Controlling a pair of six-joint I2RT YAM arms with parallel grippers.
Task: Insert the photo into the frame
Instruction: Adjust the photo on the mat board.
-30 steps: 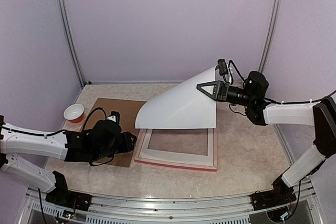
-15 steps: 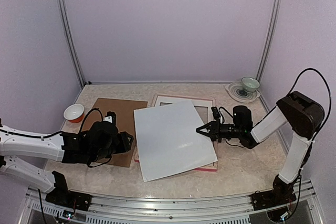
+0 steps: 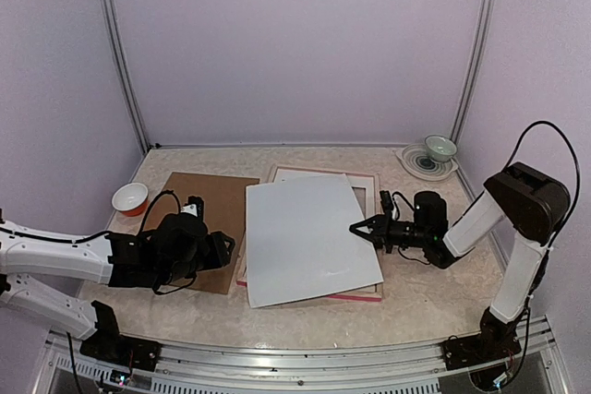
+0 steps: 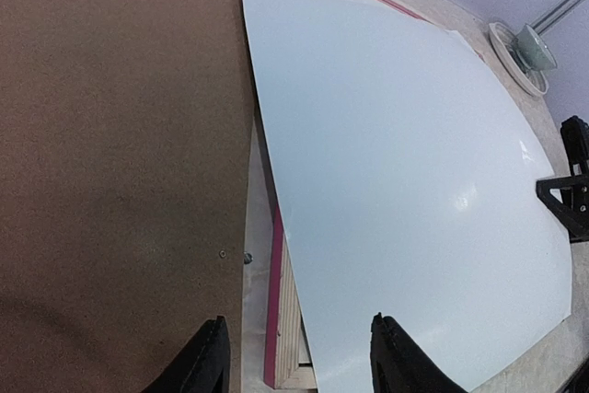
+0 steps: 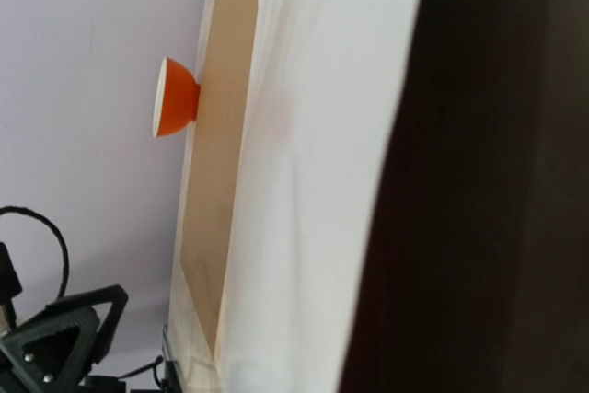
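Observation:
The photo (image 3: 309, 239) lies face down, its white back up, skewed across the frame (image 3: 319, 171), whose pink front edge (image 3: 355, 296) shows below it. My right gripper (image 3: 358, 228) is low at the photo's right edge and shut on it. My left gripper (image 3: 226, 248) is open and empty by the frame's left near corner. In the left wrist view its fingertips (image 4: 210, 361) straddle the frame's pink edge (image 4: 273, 319) and the photo's corner (image 4: 405, 200).
The brown backing board (image 3: 208, 205) lies flat left of the frame, under my left arm. An orange bowl (image 3: 130, 197) sits at the far left. A plate (image 3: 420, 163) with a pale bowl (image 3: 440, 147) stands at the back right corner.
My right gripper brought the photo down from the air over the frame to lie flat on it, then shifted it slightly back and right. The left arm hardly moved.

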